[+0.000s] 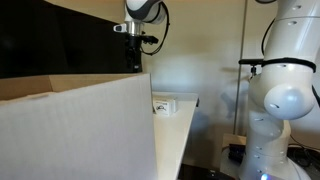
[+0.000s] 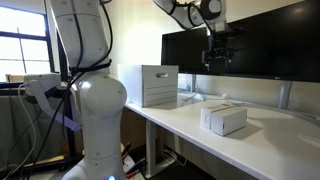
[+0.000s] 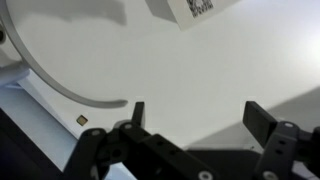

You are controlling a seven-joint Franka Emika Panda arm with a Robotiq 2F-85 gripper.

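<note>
In an exterior view, a large white box (image 2: pixel 150 85) stands at the left of the table (image 2: pixel 270 150). Further right, the gripper (image 2: pixel 218 62) hangs high, its pincer released and empty. Below it is the small white carton (image 2: pixel 223 119) (lying flat, long axis seemingly along the table's length, hard to tell).

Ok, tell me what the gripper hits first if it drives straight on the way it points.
Probably the bare white desk: in the wrist view only tabletop shows between the open jaws of the gripper. The labelled white box sits at that view's edge, likely just off the line.
</note>
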